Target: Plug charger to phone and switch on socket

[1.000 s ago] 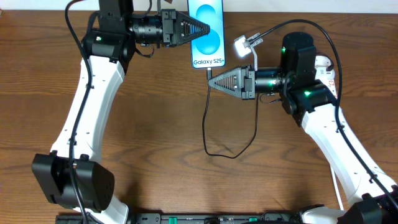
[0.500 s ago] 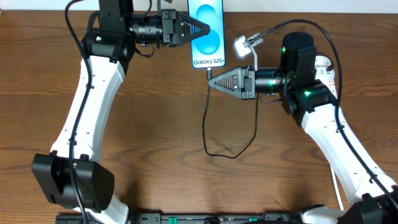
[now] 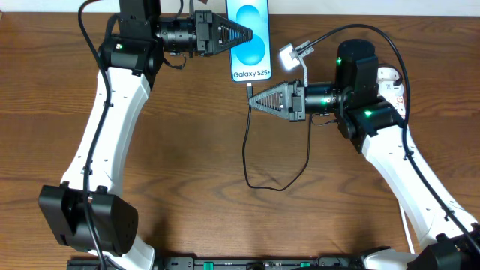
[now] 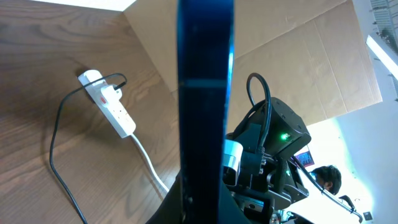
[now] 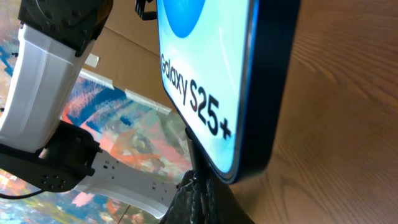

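— Where is the phone [image 3: 251,60]?
— At the far edge of the surface [image 3: 187,165], its side pinched in my left gripper [image 3: 246,35].
— And the charger [image 3: 247,150]?
— My right gripper [image 3: 253,97] clamps its tip, right at the phone's bottom edge.

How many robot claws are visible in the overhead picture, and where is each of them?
2. The left claw is shut on the phone, at its left edge. The right claw, just below the phone's bottom edge, is shut on the charger near its plug tip.
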